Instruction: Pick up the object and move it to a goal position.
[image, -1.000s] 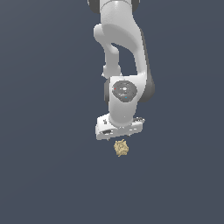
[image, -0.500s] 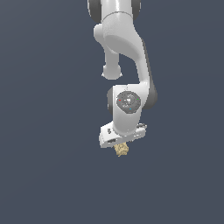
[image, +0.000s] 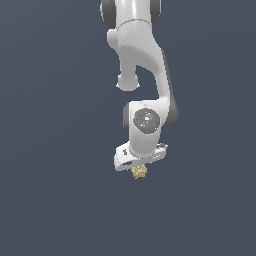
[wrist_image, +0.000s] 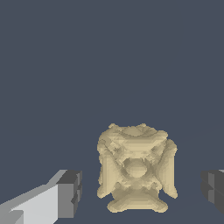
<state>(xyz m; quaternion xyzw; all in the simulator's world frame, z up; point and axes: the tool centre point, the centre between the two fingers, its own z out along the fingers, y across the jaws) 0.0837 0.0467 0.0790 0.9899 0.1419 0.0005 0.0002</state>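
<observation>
The object is a small, knobbly tan-yellow clump lying on the dark grey floor. In the exterior view the object peeks out just below the white hand of the arm. My gripper is open, with one dark fingertip on one side of the clump and the other fingertip on the opposite side, both clear of it. From outside, the gripper sits low over the clump and its fingers are mostly hidden by the hand.
A plain dark grey surface surrounds the arm on all sides. No other objects, containers or goal marker show in either view.
The arm has lowered steadily, bringing the hand down onto the clump, which has stayed in place. The fingers now straddle it.
</observation>
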